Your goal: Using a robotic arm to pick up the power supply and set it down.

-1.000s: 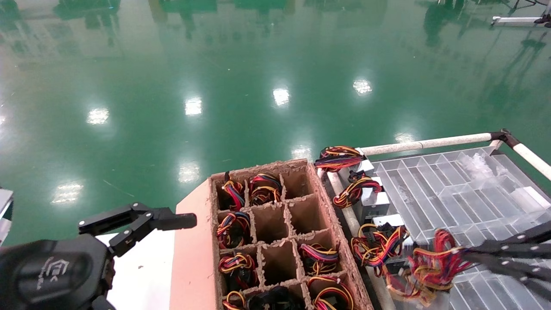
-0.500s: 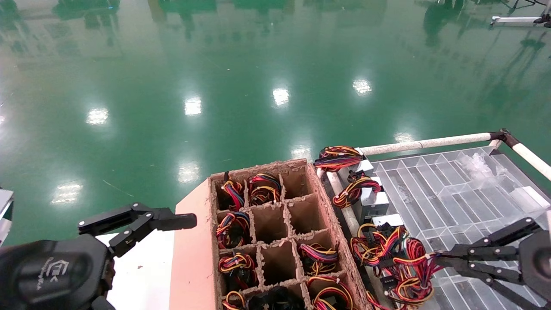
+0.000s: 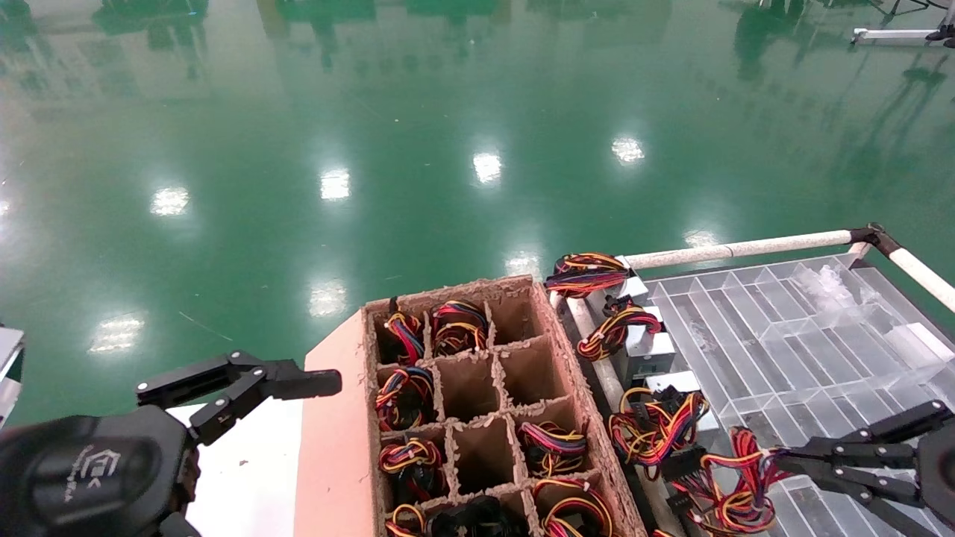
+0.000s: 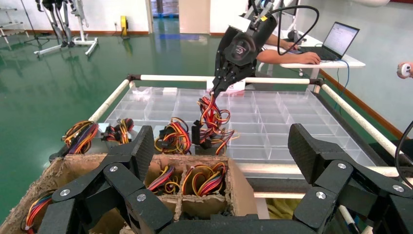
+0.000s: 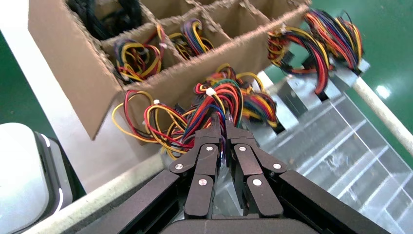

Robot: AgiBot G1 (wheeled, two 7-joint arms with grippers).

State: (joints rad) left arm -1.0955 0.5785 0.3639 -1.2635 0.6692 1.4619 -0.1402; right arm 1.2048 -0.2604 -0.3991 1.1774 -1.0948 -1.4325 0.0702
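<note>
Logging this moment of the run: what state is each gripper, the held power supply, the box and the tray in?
right gripper: shut on the power supply's wires, over the clear tray.
power supply: hanging by its wires from the right gripper, beside the cardboard box.
left gripper: open, parked near the box.
cardboard box: some cells hold wired units, several empty.
clear tray: compartments empty; other units line its edge.

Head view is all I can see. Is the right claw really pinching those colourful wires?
Observer: Yes. In the right wrist view the right gripper is shut on the power supply wires.
Operator: Is the metal box up in the air?
Observer: Can't tell. The left wrist view shows the wires and black connectors dangling over the clear tray.
Operator: And the left claw?
Observer: The left gripper is open above the cardboard box.
</note>
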